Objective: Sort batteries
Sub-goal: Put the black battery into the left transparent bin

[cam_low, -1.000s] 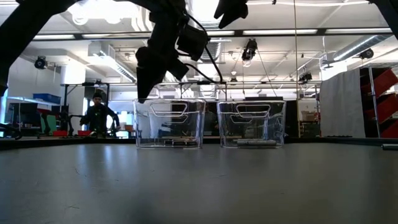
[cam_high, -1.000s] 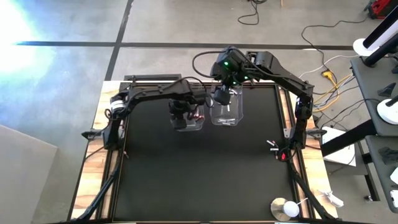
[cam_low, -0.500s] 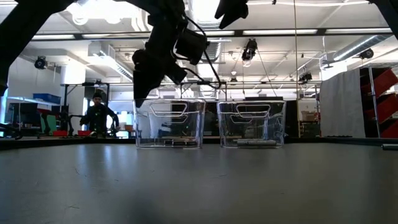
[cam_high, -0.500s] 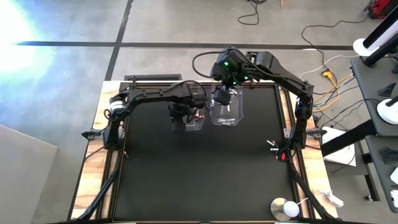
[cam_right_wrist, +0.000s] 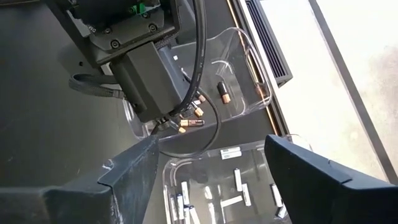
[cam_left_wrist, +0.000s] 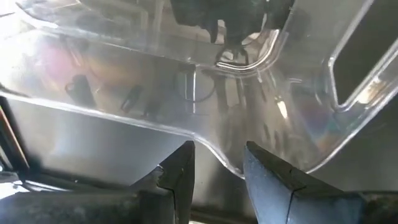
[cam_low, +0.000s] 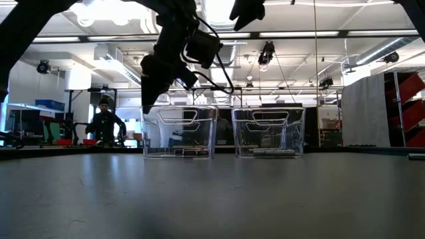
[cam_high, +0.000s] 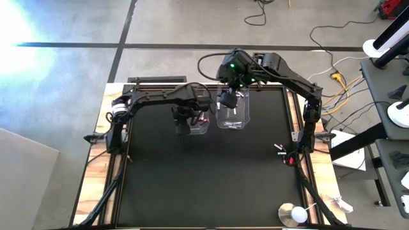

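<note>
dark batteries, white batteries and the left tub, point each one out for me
dark batteries [cam_right_wrist: 222, 91]: right wrist view, on the body of one lying in the farther tub.
white batteries [cam_right_wrist: 237, 178]: right wrist view, on one lying in the nearer tub.
left tub [cam_low: 179, 131]: low view, on its clear front wall.

Two dark jointed arms [cam_high: 160, 97], black looped cables, green wrist light [cam_high: 232, 65]

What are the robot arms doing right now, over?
Left gripper open over left tub's rim, holding nothing. Right gripper open above right tub. Batteries sorted in both tubs. Nothing blocking.
</note>
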### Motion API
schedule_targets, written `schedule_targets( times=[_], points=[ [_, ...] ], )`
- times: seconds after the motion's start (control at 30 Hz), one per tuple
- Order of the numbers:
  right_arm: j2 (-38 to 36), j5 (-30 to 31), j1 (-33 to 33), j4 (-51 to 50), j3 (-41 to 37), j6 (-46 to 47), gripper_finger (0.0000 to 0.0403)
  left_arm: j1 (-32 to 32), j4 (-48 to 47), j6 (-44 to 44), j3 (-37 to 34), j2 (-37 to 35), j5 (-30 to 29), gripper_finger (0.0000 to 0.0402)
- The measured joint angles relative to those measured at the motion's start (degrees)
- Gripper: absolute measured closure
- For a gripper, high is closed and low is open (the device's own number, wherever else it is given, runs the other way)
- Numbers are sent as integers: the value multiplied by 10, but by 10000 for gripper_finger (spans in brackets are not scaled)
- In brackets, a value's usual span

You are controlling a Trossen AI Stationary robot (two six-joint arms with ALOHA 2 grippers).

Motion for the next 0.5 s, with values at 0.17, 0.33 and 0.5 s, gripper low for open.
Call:
schedule_targets(
  times=[0.17, 0.33, 0.5],
  points=[
    [0, 0, 0, -13, 0, 1, 120, 0, -12, -10, 0, -7, -2, 286],
    [0, 0, 0, -27, -1, 1, 110, 3, -15, -15, 0, -19, -8, 286],
    [0, -9, 1, -33, -1, 1, 102, 16, -11, -18, 0, -29, -52, 286]
  ],
)
